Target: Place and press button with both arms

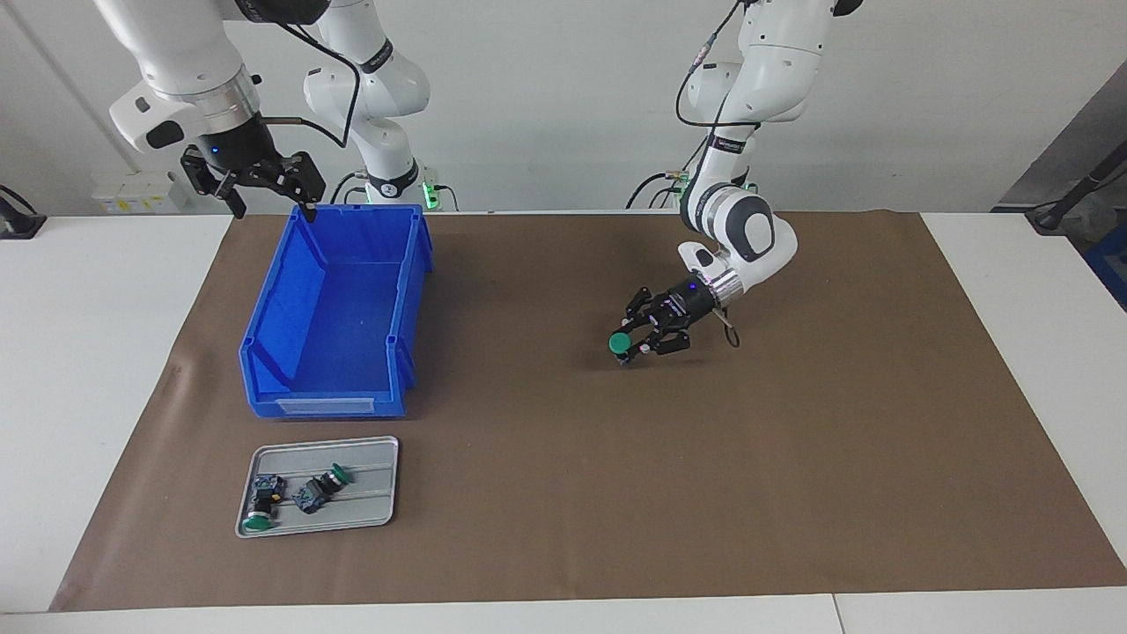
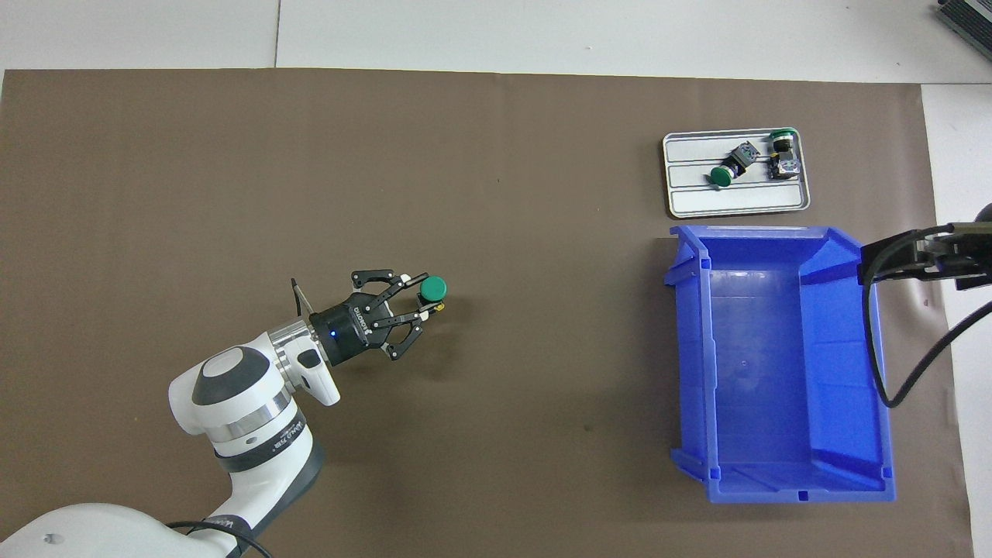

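Note:
My left gripper (image 1: 637, 345) is shut on the button (image 1: 620, 342), whose green cap faces up. It holds the button low over the middle of the brown mat; I cannot tell whether its base touches the mat. Both show in the overhead view, the gripper (image 2: 413, 308) and the button (image 2: 433, 288). My right gripper (image 1: 264, 195) is open and empty, raised over the end of the blue bin (image 1: 264, 352) that is farthest from the robots. In the overhead view only part of the right gripper (image 2: 926, 256) shows, at the frame's edge.
A small metal tray (image 1: 374, 447) lies farther from the robots than the bin and holds two more green buttons (image 1: 319, 489). The tray (image 2: 736, 203) and the bin (image 2: 690, 364) sit toward the right arm's end of the mat (image 1: 792, 458).

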You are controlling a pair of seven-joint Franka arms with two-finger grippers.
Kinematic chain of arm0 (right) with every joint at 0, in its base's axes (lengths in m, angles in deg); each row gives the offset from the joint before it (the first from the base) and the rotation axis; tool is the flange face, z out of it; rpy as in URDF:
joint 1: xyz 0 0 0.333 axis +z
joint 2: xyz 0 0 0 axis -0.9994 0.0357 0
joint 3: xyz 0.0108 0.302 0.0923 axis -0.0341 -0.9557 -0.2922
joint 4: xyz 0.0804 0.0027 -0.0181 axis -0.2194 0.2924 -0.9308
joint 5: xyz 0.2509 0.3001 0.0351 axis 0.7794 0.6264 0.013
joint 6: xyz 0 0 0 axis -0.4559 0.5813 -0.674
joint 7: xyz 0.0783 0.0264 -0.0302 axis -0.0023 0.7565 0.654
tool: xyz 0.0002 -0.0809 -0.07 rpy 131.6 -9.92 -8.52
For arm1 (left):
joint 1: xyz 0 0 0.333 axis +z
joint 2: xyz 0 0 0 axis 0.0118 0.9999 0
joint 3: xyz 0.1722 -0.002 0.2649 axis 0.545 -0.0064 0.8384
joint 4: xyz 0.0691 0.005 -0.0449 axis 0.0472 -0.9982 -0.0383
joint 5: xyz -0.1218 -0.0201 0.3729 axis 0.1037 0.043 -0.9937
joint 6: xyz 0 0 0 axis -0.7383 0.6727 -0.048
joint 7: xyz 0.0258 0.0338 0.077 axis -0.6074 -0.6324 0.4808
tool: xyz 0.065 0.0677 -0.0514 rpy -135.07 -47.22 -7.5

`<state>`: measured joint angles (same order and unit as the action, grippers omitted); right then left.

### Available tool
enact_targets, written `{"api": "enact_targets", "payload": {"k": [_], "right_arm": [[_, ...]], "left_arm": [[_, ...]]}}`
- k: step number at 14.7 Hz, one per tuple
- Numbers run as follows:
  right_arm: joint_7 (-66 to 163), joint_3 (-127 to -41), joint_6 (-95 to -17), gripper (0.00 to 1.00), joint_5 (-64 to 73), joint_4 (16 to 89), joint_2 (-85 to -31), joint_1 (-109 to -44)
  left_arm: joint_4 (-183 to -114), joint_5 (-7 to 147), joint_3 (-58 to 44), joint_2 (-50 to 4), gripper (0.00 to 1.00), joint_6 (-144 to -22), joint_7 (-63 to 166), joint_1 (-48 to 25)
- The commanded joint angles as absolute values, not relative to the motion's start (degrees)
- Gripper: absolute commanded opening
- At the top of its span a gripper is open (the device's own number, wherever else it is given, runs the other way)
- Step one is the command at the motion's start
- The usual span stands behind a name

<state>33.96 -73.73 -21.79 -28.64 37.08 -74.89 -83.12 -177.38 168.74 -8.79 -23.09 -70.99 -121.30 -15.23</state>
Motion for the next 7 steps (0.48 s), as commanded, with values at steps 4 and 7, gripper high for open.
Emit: {"api": "enact_targets", "payload": {"k": [4,7], "right_arm": [[35.24,-73.99,-21.25,1.00,-27.85,37.48,-75.65,-83.65],[35.24,-73.99,-21.25,1.00,-27.94,37.40,-75.65,-83.65]], "left_arm": [[-182.12,171.25,-8.60,-25.21,0.00,-70.71,-127.97,-13.21],[-181.59,170.63,-8.86,-27.30,0.86,-77.13,-127.18,-13.92]]}}
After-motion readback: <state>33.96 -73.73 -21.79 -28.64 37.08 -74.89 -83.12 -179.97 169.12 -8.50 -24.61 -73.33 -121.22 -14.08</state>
